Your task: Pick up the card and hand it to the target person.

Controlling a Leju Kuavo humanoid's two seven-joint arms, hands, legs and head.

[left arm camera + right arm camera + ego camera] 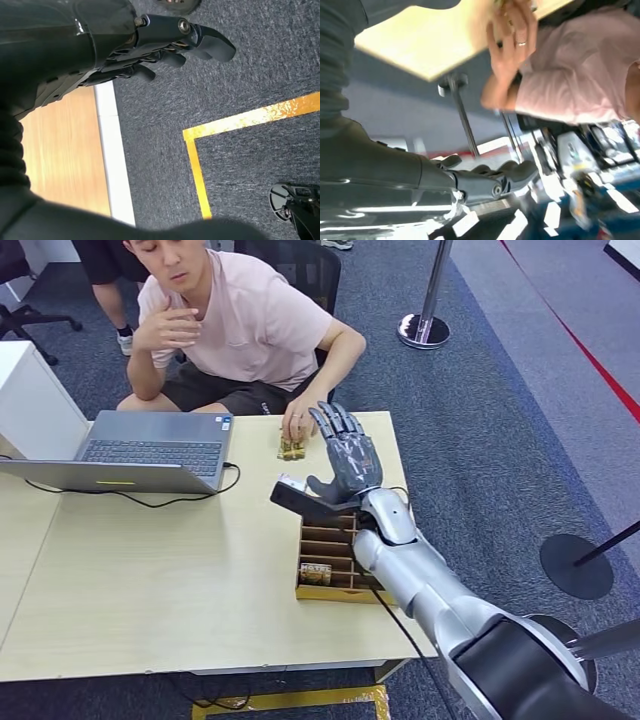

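A gold-patterned card (291,449) lies at the table's far edge under the fingers of a seated person's hand (298,420). That same person's hand (510,42) presses on the table edge in the right wrist view. My right hand (345,455) hovers just right of the card, above the wooden slotted box (326,588), its fingers spread and holding nothing. Seen from the right wrist, my right hand (486,182) is likewise empty. Another card (315,573) stands in a slot of the box. My left hand (170,45) hangs over the floor with its fingers extended and nothing in them.
An open laptop (147,450) with a black cable sits at the table's far left. The person in a pink shirt (241,320) sits behind the wooden table (151,570). Stanchion bases (423,330) stand on the carpet to the right, and yellow floor tape (241,120) runs below my left arm.
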